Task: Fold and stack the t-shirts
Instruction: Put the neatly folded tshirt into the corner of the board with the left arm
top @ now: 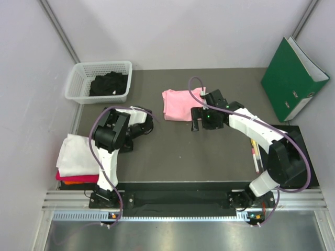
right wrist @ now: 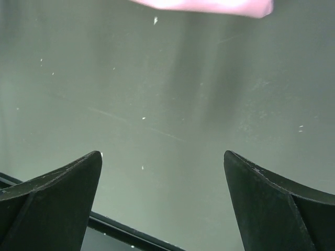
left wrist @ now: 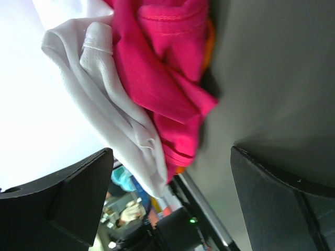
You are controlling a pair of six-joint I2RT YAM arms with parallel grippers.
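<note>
A folded light pink t-shirt [top: 178,103] lies at the middle back of the dark table; its edge [right wrist: 209,5] shows at the top of the right wrist view. My right gripper [top: 201,124] [right wrist: 162,153] hovers open just in front of and right of it, over bare table. At the left edge sits a stack of t-shirts: white [top: 78,151] [left wrist: 99,94] on top, magenta-red [top: 78,178] [left wrist: 162,68] under it, orange [top: 68,183] [left wrist: 209,36] at the bottom. My left gripper [top: 127,144] [left wrist: 171,151] is open and empty, aimed at that stack from the right. A black t-shirt [top: 110,84] fills the basket.
The white mesh basket [top: 78,78] stands at the back left. A green binder [top: 293,78] leans at the back right. Small pink and yellow markers [top: 255,154] lie beside the right arm. The metal rail [top: 172,198] runs along the near edge.
</note>
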